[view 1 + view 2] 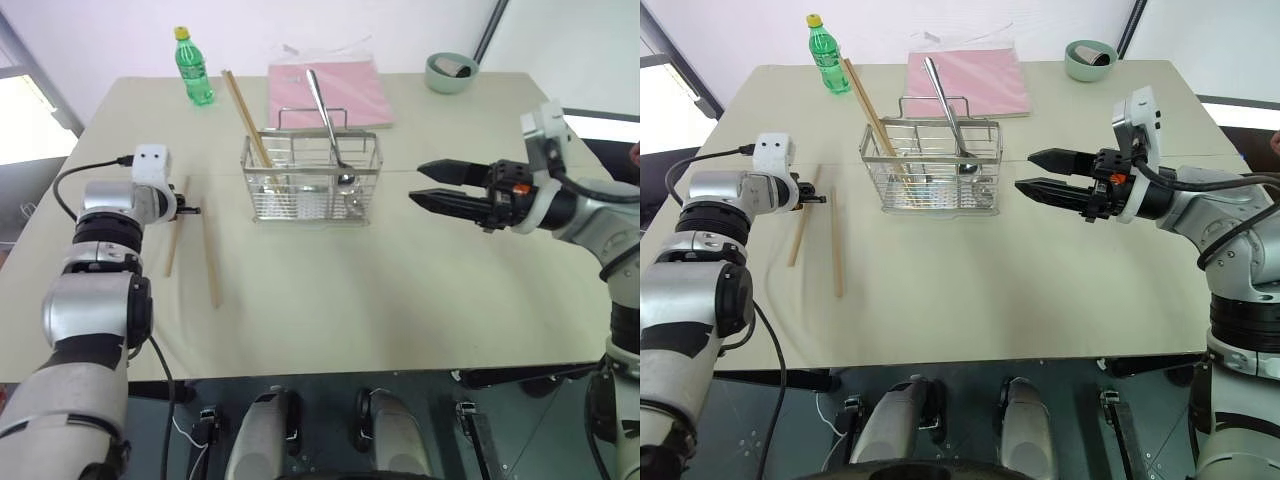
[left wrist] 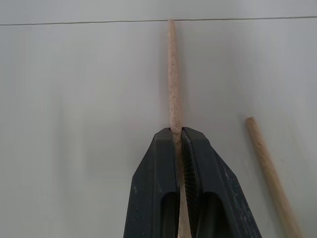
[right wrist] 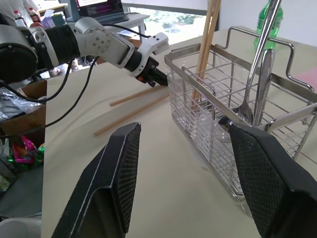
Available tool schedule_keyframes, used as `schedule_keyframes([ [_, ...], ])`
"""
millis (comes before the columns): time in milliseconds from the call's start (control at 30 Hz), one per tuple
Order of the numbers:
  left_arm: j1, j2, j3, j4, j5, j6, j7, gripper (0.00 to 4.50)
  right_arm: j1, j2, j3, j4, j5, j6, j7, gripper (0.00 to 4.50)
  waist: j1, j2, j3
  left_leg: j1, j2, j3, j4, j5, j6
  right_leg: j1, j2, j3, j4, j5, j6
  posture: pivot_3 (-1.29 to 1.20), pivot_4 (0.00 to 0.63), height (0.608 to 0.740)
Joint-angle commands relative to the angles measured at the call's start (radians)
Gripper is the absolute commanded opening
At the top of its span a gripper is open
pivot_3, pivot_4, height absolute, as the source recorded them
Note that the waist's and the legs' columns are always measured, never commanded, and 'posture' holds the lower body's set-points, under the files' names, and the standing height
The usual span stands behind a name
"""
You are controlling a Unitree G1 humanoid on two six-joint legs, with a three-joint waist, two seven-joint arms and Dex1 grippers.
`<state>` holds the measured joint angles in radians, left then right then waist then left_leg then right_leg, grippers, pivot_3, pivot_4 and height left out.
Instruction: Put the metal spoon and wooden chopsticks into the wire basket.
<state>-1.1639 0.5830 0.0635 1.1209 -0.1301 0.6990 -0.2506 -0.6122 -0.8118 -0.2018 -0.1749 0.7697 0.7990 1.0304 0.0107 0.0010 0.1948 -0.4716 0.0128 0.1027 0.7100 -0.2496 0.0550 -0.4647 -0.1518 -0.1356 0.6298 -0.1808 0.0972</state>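
The wire basket point(image 1: 300, 203) stands at the middle of the table. The metal spoon point(image 1: 325, 110) leans upright in its right part, and two wooden chopsticks point(image 1: 245, 108) lean in its left part. Two more wooden chopsticks lie on the table left of the basket, one point(image 1: 210, 262) free and the other point(image 2: 172, 74) pinched between the shut fingers of my left gripper point(image 2: 177, 131) near its far end. My left gripper point(image 1: 192, 210) sits low at the table. My right gripper point(image 1: 416, 183) hovers open and empty to the right of the basket, pointing at it.
A green bottle point(image 1: 192, 68) stands at the back left. A pink folder point(image 1: 328, 92) lies behind the basket, and a green bowl point(image 1: 451, 72) sits at the back right. The table's near edge point(image 1: 380, 368) runs in front of me.
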Motion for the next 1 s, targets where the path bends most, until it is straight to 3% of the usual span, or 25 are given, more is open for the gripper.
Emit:
schedule_keyframes([
  [33, -0.020, 0.046, 0.047, -0.001, 0.021, -0.085, 0.078, 0.01, -0.011, -0.016, -0.030, -0.026, 0.015, -0.011, -0.004, 2.89, 0.000, 0.000, 0.000, -0.001, 0.000, 0.000, 0.000, 0.000, 0.000, -0.001, 0.000, 0.000, 0.000, 0.000, 0.000, 0.00, 0.150, 0.692],
  [100, -0.033, 0.057, 0.075, -0.015, 0.020, -0.189, 0.125, 0.01, -0.010, -0.016, -0.033, -0.027, 0.018, -0.008, -0.009, 2.89, 0.001, 0.000, 0.000, -0.002, 0.000, 0.000, 0.000, 0.002, -0.002, -0.002, 0.000, 0.000, 0.000, 0.000, 0.000, 0.00, 0.150, 0.692],
  [167, -0.060, 0.064, 0.129, -0.064, 0.005, -0.411, 0.178, 0.01, -0.011, -0.014, -0.043, -0.029, 0.032, 0.010, -0.023, 2.89, 0.004, -0.003, 0.001, -0.003, 0.000, 0.000, 0.000, 0.003, -0.004, -0.002, 0.000, 0.000, 0.000, 0.000, 0.000, 0.00, 0.150, 0.692],
  [300, -0.145, -0.004, 0.275, -0.177, -0.148, -0.630, 0.108, 0.01, -0.009, -0.018, -0.052, -0.034, 0.044, 0.028, -0.038, 2.89, 0.011, -0.006, 0.003, -0.007, 0.000, -0.002, 0.005, 0.002, -0.005, -0.003, -0.002, -0.002, 0.000, 0.001, 0.000, 0.00, 0.150, 0.692],
  [467, -0.248, -0.142, 0.358, -0.332, -0.309, -0.608, 0.038, 0.01, 0.011, -0.025, -0.063, -0.048, 0.055, 0.037, -0.055, 2.89, 0.030, -0.007, 0.003, -0.007, -0.003, -0.001, 0.006, 0.000, -0.004, -0.001, -0.004, -0.002, -0.003, 0.002, 0.002, 0.00, 0.150, 0.692],
  [600, -0.255, -0.261, 0.316, -0.432, -0.339, -0.587, -0.004, 0.01, 0.032, -0.020, -0.081, -0.064, 0.067, 0.043, -0.081, 2.89, 0.027, -0.006, 0.003, -0.005, -0.002, 0.000, 0.006, 0.001, -0.001, 0.000, -0.002, -0.002, -0.002, 0.002, 0.003, 0.00, 0.150, 0.692],
  [1000, -0.061, -0.410, 0.147, -0.546, -0.216, -0.632, -0.055, 0.01, 0.083, -0.005, -0.172, -0.113, 0.139, 0.081, -0.207, 2.89, 0.027, -0.006, 0.003, -0.005, -0.001, 0.001, 0.007, 0.002, -0.001, 0.000, 0.000, -0.001, -0.001, 0.002, 0.003, 0.00, 0.150, 0.692],
])
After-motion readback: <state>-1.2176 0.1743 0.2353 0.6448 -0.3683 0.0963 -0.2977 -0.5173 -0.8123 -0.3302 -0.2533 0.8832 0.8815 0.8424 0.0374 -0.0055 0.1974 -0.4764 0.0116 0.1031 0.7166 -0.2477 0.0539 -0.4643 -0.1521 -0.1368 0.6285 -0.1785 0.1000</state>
